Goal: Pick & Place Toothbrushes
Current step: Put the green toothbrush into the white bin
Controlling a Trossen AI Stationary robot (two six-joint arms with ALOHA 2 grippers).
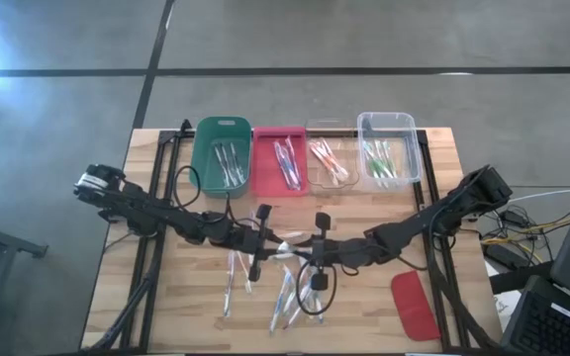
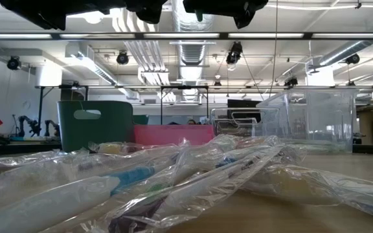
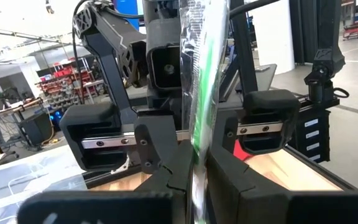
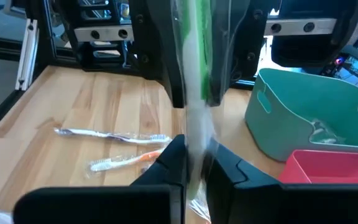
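Note:
One toothbrush with a green stripe, in a clear wrapper (image 3: 199,93), is held in the air over the middle of the table. My left gripper (image 3: 194,167) and my right gripper (image 4: 194,155) face each other there, both shut on it. From above they show as left (image 1: 268,243) and right (image 1: 310,249), nearly meeting. Several more wrapped toothbrushes (image 1: 287,295) lie flat on the wood below and in front of them, and they fill the low view's foreground (image 2: 173,181). My left gripper pinches the wrapped toothbrush between its two fingers at the green-striped stretch (image 3: 197,146). The fingers come about level from the table's left and lie across the stick. The toothbrush stands roughly upright, clear of the table. My right gripper pinches the same toothbrush through its wrapper at a pale stretch (image 4: 196,127), right beside the left gripper's fingers (image 4: 174,68). Its fingers come from the table's right, slanting slightly down, across the stick. The wrapper's end hangs on past the fingers.
Along the far edge stand a green bin (image 1: 223,156), a pink bin (image 1: 278,161) and two clear bins (image 1: 329,158) (image 1: 388,150), each with toothbrushes inside. A flat red lid (image 1: 414,305) lies at the near right.

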